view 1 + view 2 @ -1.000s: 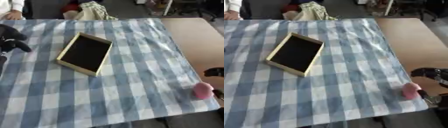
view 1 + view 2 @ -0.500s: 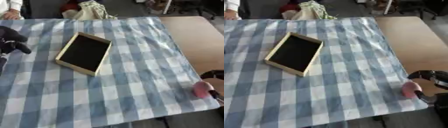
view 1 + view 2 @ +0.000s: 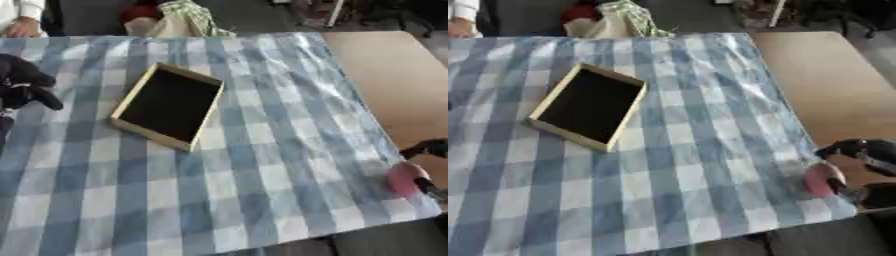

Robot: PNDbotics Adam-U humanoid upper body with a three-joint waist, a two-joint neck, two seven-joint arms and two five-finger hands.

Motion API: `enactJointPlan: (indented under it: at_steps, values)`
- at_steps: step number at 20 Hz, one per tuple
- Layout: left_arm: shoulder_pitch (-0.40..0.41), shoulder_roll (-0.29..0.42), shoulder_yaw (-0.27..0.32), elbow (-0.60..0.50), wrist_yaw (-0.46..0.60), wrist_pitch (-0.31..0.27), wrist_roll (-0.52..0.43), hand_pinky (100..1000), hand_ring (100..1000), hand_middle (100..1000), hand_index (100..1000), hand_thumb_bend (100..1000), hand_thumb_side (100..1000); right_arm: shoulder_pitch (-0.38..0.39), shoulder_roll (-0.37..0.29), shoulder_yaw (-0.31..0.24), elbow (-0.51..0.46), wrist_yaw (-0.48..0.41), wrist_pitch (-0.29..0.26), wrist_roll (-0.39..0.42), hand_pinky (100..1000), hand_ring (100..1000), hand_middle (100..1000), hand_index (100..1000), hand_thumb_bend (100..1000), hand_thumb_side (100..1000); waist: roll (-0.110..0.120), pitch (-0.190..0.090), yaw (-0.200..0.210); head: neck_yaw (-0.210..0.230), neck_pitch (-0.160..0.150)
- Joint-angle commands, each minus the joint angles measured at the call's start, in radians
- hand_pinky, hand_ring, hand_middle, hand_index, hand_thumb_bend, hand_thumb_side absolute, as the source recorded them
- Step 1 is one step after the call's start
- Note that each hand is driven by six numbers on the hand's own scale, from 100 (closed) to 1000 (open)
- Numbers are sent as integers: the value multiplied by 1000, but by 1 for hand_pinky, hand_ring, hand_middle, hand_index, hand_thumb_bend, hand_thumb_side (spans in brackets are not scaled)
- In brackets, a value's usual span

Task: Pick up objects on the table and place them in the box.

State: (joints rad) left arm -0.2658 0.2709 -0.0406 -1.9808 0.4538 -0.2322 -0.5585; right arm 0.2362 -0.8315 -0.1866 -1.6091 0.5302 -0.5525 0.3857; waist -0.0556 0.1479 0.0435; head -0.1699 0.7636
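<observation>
A shallow box (image 3: 169, 106) with a pale wooden rim and a black inside lies open on the blue-and-white checked cloth (image 3: 262, 150), left of centre. A small round pink object (image 3: 821, 178) sits on the cloth near its front right corner. My right hand (image 3: 866, 156) comes in from the right edge and brackets the pink object: one dark finger arches just above it, another lies against its lower right side. The fingers are spread, not closed on it. My left hand (image 3: 23, 85) hangs relaxed at the left edge, well away from the box.
Bare wooden tabletop (image 3: 824, 80) shows to the right of the cloth. A bundle of green-checked fabric (image 3: 184, 17) lies at the far edge. The pink object is close to the table's front edge and right corner.
My right hand has barely moved, and its fingers still stand on both sides of the pink object. The pink object, the box and my left hand have stayed in place.
</observation>
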Motion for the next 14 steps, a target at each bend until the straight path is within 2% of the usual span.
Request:
enactJointPlan:
  at_steps: [1,7,8,11,14]
  values:
    - [-15,2,-1,-19,1,0,-6,614,737,706,784,100,601,-8,-25,-4,5,16,-2,2,880,870,738,894,100,614,1,-8,1,-3,6]
    - [-15,0,-1,-19,-3,-2,-8,613,735,703,782,100,600,-10,-27,3,18,50,-6,24,893,908,817,923,100,585,2,-6,1,-3,6]
    - [-15,0,-1,-19,-3,-2,-8,613,735,703,782,100,600,-10,-26,3,21,57,-6,29,894,910,822,925,100,611,2,-6,1,-3,6]
    - [-15,-2,-3,-19,-2,1,-10,612,734,703,781,100,601,-11,-25,4,26,75,-5,35,895,910,815,925,100,614,2,-6,0,-4,6]
    - [-13,-4,-3,-19,-3,4,-13,611,733,702,780,100,601,-14,-25,7,29,89,-2,31,888,896,760,907,115,598,2,-5,0,-5,6]
